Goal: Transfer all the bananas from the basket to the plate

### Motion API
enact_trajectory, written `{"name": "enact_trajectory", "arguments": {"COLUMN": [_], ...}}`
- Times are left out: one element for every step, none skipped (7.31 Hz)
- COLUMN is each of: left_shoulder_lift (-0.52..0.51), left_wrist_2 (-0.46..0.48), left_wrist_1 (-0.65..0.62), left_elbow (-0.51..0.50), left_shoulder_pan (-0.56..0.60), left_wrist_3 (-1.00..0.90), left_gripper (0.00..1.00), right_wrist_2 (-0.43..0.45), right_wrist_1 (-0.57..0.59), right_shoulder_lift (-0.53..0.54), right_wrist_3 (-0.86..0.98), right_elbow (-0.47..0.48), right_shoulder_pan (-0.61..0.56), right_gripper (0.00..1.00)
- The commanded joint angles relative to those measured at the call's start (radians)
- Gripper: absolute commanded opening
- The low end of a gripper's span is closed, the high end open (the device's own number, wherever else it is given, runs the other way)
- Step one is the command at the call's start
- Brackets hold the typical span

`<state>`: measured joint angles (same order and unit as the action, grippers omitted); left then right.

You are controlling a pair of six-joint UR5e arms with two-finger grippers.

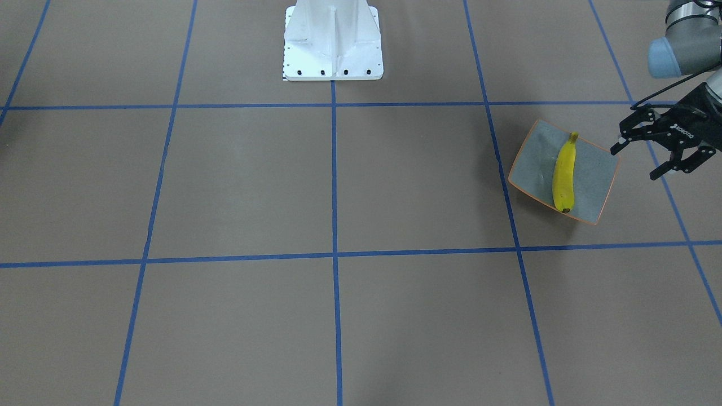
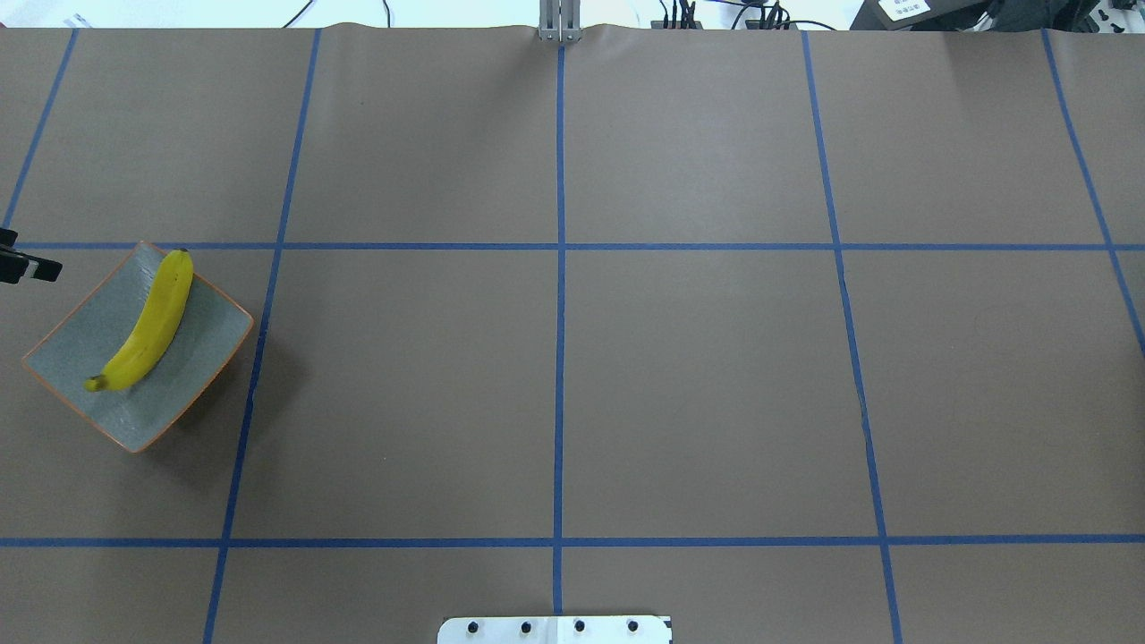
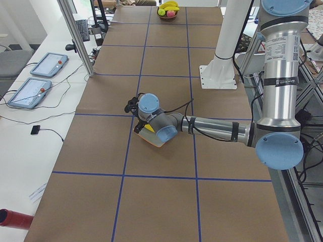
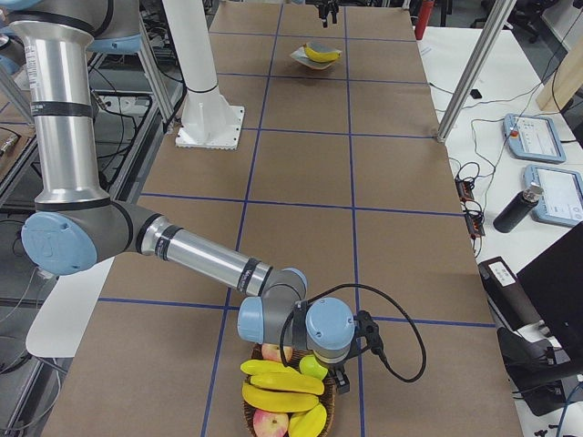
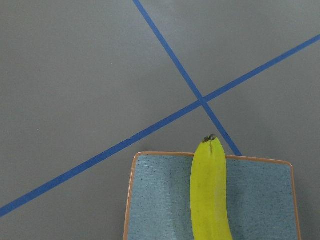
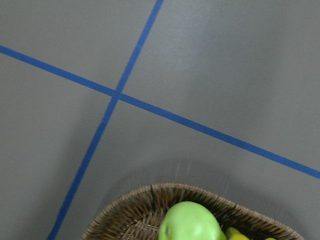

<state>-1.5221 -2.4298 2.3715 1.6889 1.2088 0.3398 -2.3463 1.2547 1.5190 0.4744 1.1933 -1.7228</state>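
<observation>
One long yellow banana lies on the grey-blue plate with the orange rim; it also shows in the overhead view and the left wrist view. My left gripper is open and empty, hovering just beside the plate's edge. At least four more bananas lie in the wicker basket at the table's other end. My right gripper hangs over the basket's edge. It is open.
The basket also holds a green apple and red apples. The white robot base stands mid-table. Blue tape lines cross the brown table. Tablets and cables lie on the side bench.
</observation>
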Motion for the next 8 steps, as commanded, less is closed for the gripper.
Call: {"name": "enact_trajectory", "arguments": {"left_shoulder_lift": [-0.001, -0.003, -0.006, -0.007, -0.009, -0.009, -0.009, -0.009], "left_wrist_2": [0.0, 0.002, 0.003, 0.003, 0.003, 0.003, 0.005, 0.005], "left_wrist_1": [0.0, 0.0, 0.002, 0.003, 0.003, 0.003, 0.005, 0.005], "left_elbow": [0.0, 0.0, 0.0, 0.002, 0.002, 0.002, 0.002, 0.002], "left_shoulder_pan": [0.0, 0.0, 0.0, 0.0, 0.0, 0.0, 0.0, 0.0], "left_wrist_3": [-0.007, -0.007, -0.007, -0.007, -0.007, -0.007, -0.008, -0.008], "left_gripper": [1.0, 1.0, 1.0, 1.0, 1.0, 1.0, 1.0, 1.0], "right_wrist_2": [0.005, 0.013, 0.031, 0.039, 0.039, 0.044, 0.057, 0.071], "right_wrist_1": [-0.003, -0.006, -0.015, -0.026, -0.027, -0.029, -0.029, -0.029], "right_shoulder_lift": [0.003, 0.015, 0.029, 0.042, 0.047, 0.058, 0.059, 0.062], "right_wrist_3": [0.001, 0.009, 0.009, 0.009, 0.012, 0.012, 0.012, 0.012], "right_elbow": [-0.04, -0.041, -0.041, -0.043, -0.043, -0.043, -0.044, -0.044], "right_shoulder_pan": [0.0, 0.002, 0.002, 0.006, 0.011, 0.017, 0.019, 0.02], "right_gripper": [0.98, 0.96, 0.87, 0.81, 0.81, 0.77, 0.77, 0.76]}}
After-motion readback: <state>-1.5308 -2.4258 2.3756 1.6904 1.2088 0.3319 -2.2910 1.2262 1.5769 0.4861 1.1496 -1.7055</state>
